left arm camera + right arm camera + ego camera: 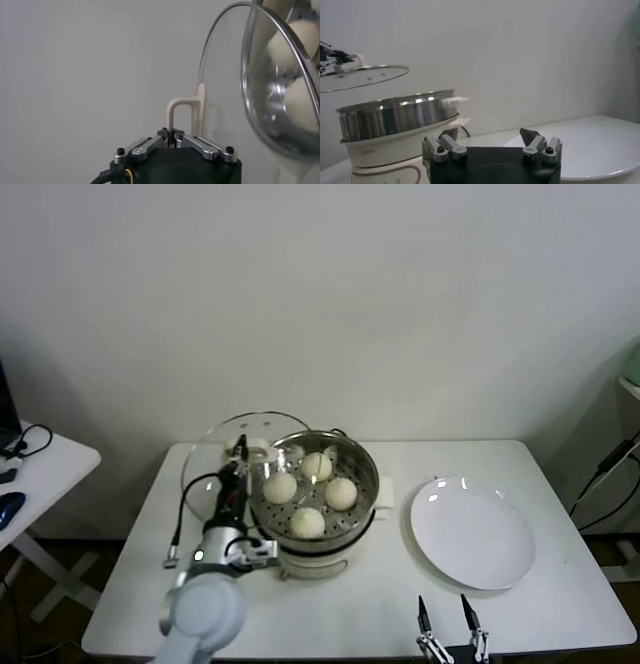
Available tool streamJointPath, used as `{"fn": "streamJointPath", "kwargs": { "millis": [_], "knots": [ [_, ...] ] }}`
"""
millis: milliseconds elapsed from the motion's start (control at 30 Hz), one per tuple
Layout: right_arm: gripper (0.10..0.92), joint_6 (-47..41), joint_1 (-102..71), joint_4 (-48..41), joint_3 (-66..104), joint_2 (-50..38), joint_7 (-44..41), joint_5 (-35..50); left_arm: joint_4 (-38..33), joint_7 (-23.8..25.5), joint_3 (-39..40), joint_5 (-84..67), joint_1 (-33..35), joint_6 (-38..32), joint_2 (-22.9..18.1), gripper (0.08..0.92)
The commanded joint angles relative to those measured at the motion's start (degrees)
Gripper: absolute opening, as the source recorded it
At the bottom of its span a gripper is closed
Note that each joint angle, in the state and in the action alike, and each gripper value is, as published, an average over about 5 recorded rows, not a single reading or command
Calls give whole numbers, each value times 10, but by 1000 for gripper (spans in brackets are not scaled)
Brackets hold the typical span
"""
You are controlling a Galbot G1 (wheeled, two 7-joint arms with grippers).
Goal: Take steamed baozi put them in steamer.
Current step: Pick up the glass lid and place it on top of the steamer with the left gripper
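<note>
Several cream-white baozi lie in the round steel steamer, which sits on its cream pot base in the middle of the table. My left gripper is shut on the cream handle of the round glass lid and holds the lid tilted, raised at the steamer's back left. Through the lid I see baozi in the left wrist view. My right gripper is open and empty at the table's front edge, below the white plate. The right wrist view shows the steamer and the lid above it.
The white plate is bare, to the right of the steamer. A black cord hangs from my left arm, left of the pot. A small side table with cables stands at the far left. The wall is close behind.
</note>
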Motion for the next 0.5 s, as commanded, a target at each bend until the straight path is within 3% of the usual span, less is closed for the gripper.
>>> {"fn": "streamJointPath", "kwargs": {
  "millis": [33,500],
  "knots": [
    [823,-1,2,-4,-1,-1,1,-2,26,27,81,90,-22,10,-64,135],
    [823,-1,-2,-3,-1,-3,5,-6,102,40,100,165,-43,11,-164,135]
  ]
}}
